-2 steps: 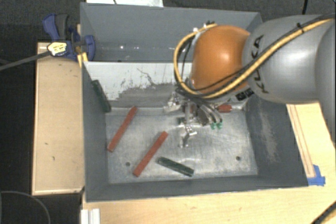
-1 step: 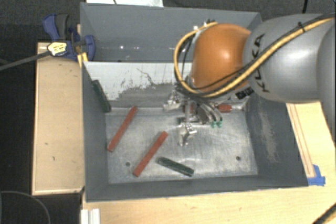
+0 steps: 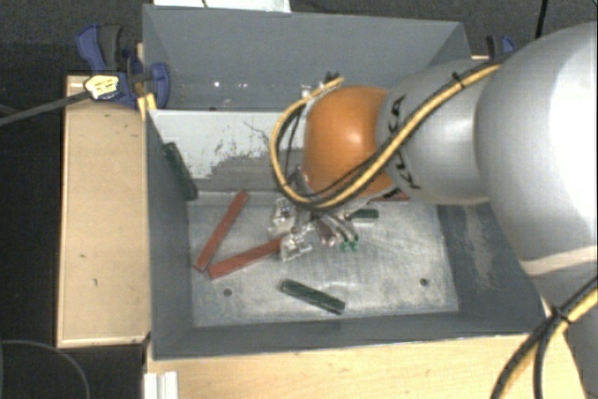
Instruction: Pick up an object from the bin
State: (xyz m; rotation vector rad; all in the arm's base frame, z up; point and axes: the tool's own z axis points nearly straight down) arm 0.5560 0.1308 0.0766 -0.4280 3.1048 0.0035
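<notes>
My gripper is low over the middle of the bin floor, under the arm's orange cover. Its metal end sits right at the right end of a red-brown flat stick that lies slanted on the floor; whether it touches the stick I cannot tell. A second red-brown stick lies just to the left, running up toward the back. A dark green stick lies in front of the gripper, apart from it. Small green pieces show just right of the gripper, partly hidden by it.
Another dark green stick leans against the bin's left wall. The arm and its orange cover with cables hide the back right of the floor. Bare floor shows at the front right and front left.
</notes>
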